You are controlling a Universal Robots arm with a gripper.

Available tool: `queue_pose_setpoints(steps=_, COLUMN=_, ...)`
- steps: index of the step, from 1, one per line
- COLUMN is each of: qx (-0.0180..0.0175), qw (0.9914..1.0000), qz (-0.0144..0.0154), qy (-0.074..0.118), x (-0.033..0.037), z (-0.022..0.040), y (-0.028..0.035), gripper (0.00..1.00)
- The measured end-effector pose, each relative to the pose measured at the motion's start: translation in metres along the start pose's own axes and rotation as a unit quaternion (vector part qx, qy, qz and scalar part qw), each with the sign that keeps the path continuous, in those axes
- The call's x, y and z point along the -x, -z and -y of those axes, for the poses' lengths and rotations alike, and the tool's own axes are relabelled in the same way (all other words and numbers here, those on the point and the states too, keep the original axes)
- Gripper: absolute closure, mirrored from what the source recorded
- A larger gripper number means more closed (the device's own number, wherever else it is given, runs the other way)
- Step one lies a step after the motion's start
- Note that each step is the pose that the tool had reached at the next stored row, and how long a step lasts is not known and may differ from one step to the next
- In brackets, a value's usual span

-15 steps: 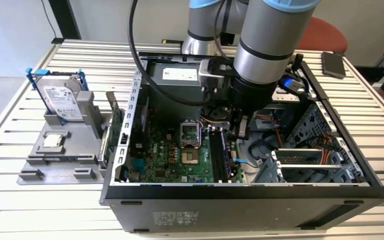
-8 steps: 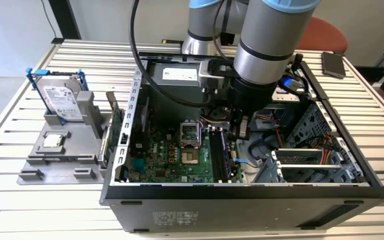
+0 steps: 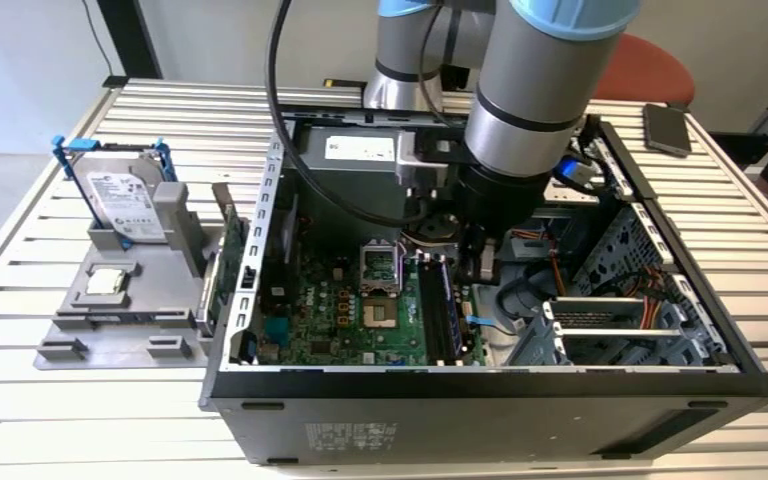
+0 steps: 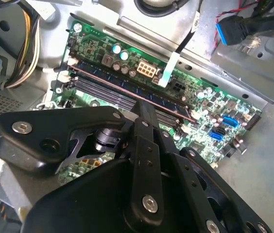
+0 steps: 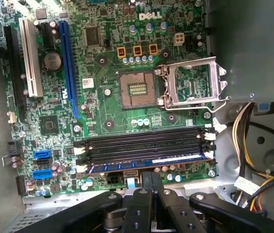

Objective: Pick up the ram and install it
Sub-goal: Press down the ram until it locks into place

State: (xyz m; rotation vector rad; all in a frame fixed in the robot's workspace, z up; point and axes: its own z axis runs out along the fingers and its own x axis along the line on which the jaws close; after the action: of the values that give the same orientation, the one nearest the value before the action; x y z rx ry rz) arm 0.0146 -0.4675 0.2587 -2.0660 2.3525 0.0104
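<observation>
Ram (image 5: 146, 164) lies in the motherboard's (image 5: 103, 104) outermost memory slot, nearest the board edge, apparently seated. Gripper (image 5: 146, 187) sits directly above it; jaws look drawn together, gripping nothing visible. Latching unconfirmed.

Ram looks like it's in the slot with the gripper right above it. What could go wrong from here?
1. The ram lies level in the outermost slot in the first wrist view, but latching is unconfirmed, so it may not be fully seated.
2. The gripper sits at the stick's middle; force there could flex the motherboard.
3. The open processor socket lies bare nearby; a slip could damage its contacts.
</observation>
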Motion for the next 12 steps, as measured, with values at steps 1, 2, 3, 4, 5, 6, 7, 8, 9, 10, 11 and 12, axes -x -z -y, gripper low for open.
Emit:
queue_pose_setpoints(steps=1, qx=0.0000, qw=1.00000, qz=0.0000, qy=0.000, x=0.0000, z=0.0000, y=-0.0018, gripper=1.00)
queue_pose_setpoints(steps=2, qx=0.0000, qw=1.00000, qz=0.0000, qy=0.001, x=0.0001, z=0.0000, y=-0.0038, gripper=1.00)
queue_pose_setpoints(steps=3, qx=0.0000, qw=0.99999, qz=0.0001, qy=0.003, x=0.0003, z=0.0000, y=-0.0056, gripper=1.00)
queue_pose_setpoints(steps=4, qx=0.0001, qw=0.99998, qz=0.0001, qy=0.006, x=0.0006, z=-0.0001, y=-0.0074, gripper=1.00)
queue_pose_setpoints(steps=5, qx=0.0001, qw=0.99996, qz=0.0003, qy=0.008, x=0.0008, z=-0.0001, y=-0.0092, gripper=1.00)
queue_pose_setpoints(steps=6, qx=0.0001, qw=0.99995, qz=0.0004, qy=0.010, x=0.0010, z=-0.0002, y=-0.0110, gripper=1.00)
queue_pose_setpoints(steps=7, qx=0.0002, qw=0.99994, qz=0.0006, qy=0.011, x=0.0012, z=-0.0002, y=-0.0127, gripper=1.00)
queue_pose_setpoints(steps=8, qx=0.0002, qw=0.99992, qz=0.0009, qy=0.012, x=0.0012, z=-0.0003, y=-0.0139, gripper=1.00)
queue_pose_setpoints(steps=9, qx=0.0003, qw=0.99992, qz=0.0008, qy=0.013, x=0.0012, z=-0.0003, y=-0.0143, gripper=1.00)
queue_pose_setpoints(steps=10, qx=0.0005, qw=0.99992, qz=0.0007, qy=0.013, x=0.0012, z=-0.0003, y=-0.0143, gripper=1.00)
queue_pose_setpoints(steps=11, qx=0.0011, qw=0.99992, qz=0.0008, qy=0.013, x=0.0012, z=-0.0003, y=-0.0144, gripper=1.00)
queue_pose_setpoints(steps=12, qx=0.0017, qw=0.99992, qz=0.0007, qy=0.013, x=0.0012, z=-0.0003, y=-0.0144, gripper=1.00)
